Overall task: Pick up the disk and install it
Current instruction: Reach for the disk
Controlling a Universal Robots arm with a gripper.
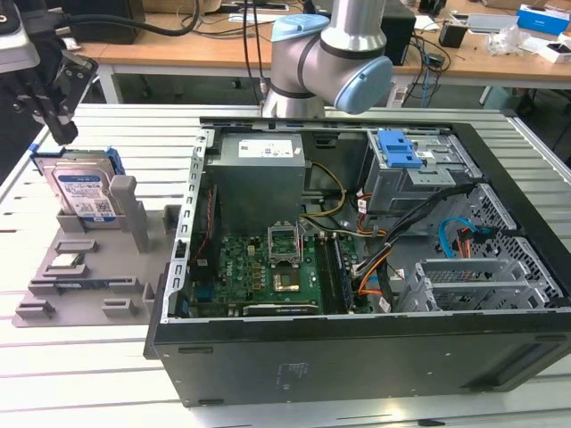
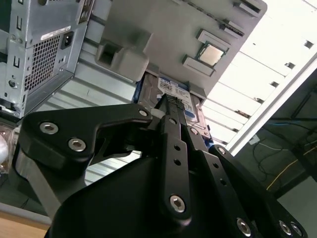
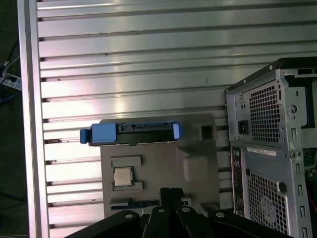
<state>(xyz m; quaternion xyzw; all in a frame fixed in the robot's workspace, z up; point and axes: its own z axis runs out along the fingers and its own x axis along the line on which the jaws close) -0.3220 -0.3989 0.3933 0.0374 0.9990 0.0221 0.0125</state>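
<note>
Empty fingers (image 1: 61, 125) hover above the disk (image 1: 85, 190).
The fingers are pressed together; the disk stands upright in the grey holder (image 1: 89, 278), below their tips and apart from them.

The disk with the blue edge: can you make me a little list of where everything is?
disk: flat silver metal hard drive with a blue plastic bracket, standing on edge in the grey plastic holder
gripper: black gripper, just above the disk, not lifting it
chip: small square silver processor, lying flat in the same holder
computer: open black case, to the exterior view's right of the holder
installed: not yet
</note>
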